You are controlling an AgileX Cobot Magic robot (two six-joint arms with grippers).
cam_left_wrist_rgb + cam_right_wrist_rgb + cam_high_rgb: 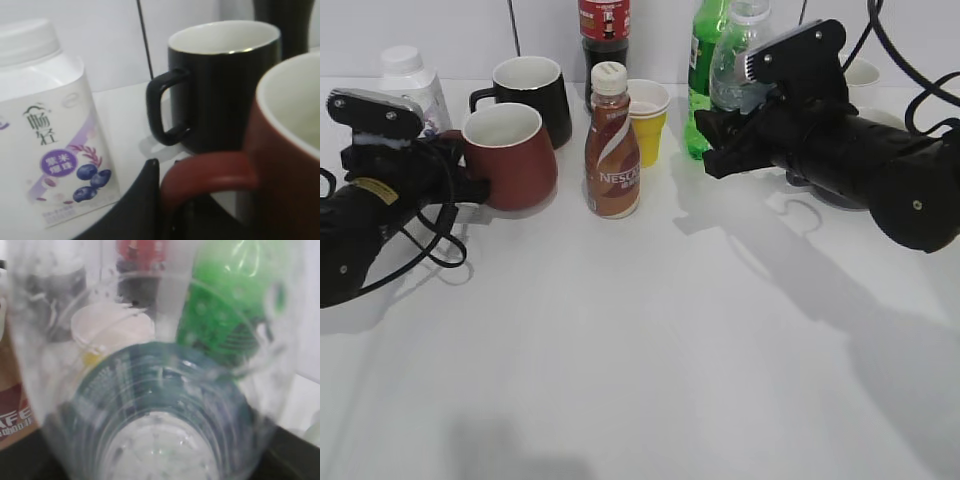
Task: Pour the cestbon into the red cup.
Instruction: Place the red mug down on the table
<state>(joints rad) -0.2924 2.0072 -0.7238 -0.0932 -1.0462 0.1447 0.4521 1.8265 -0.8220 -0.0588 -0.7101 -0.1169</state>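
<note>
White table [650,340] | left gripper [165,200] clamps red cup [510,155] handle | right gripper [720,140] grips cestbon [160,405]

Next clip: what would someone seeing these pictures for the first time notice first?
Probably the two black arms closing in from both sides of the white table. The left tool sits at the handle of the red cup, and the right tool is at the clear cestbon. Between them, the brown Nescafe bottle stands alone up front.
</note>
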